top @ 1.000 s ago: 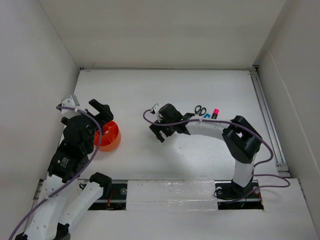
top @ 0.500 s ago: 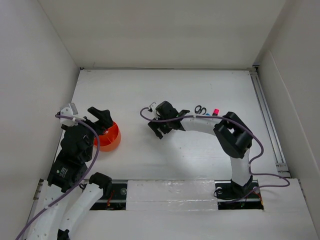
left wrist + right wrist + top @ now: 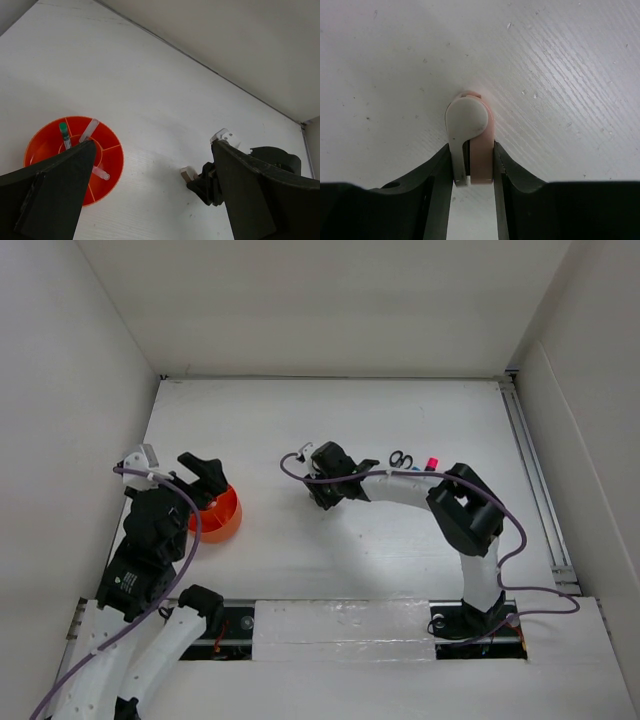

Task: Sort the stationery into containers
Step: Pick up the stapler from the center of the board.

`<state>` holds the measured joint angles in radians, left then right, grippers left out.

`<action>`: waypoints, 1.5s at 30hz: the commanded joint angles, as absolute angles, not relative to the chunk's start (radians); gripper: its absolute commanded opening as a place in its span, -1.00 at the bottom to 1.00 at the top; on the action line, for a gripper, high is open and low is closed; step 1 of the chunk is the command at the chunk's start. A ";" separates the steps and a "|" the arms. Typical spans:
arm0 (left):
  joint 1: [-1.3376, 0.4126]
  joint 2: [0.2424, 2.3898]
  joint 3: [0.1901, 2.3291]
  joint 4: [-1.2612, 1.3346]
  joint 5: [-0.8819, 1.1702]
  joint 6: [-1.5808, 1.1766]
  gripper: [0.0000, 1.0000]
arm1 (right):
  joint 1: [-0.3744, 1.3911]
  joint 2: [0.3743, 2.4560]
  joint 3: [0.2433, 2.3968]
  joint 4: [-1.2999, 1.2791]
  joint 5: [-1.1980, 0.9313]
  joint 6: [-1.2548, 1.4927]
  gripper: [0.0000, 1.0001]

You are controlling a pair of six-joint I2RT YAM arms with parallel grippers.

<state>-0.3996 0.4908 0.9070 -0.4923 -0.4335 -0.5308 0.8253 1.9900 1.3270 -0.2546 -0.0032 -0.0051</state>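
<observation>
One white-walled table (image 3: 330, 420): right end effector (image 3: 472, 154) clenches a stapler (image 3: 470, 117), left end effector (image 3: 203, 472) gapes.

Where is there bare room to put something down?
The far strip of table is bare; so is the stretch between orange cup and right gripper, which pinches a stapler. Crowded: scissors and pink highlighter beside the right arm.

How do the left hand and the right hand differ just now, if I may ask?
The left hand stands wide open and empty; the right hand is closed on a small stapler. The left hand hangs near the orange cup; the right hand is low at the table. Both have dark fingers.
</observation>
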 commanded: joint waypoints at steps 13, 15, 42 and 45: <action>-0.405 0.690 0.963 -0.506 -0.183 -0.526 1.00 | 0.910 1.539 1.095 -0.002 0.046 0.118 -1.00; -0.405 0.699 0.998 -0.526 -0.149 -0.566 1.00 | 0.949 1.499 1.095 -0.002 0.086 0.130 -1.00; -0.405 0.818 1.006 -0.462 0.327 -0.834 0.72 | 1.123 1.365 1.009 0.387 0.176 0.091 -1.00; -0.405 0.808 1.006 -0.462 0.327 -0.834 0.62 | 1.123 1.365 1.019 0.396 0.176 0.101 -1.00</action>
<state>-0.4000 0.8219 1.0061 -0.5106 0.3000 -0.8276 1.1141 1.3884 0.9699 0.2966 0.1577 0.1013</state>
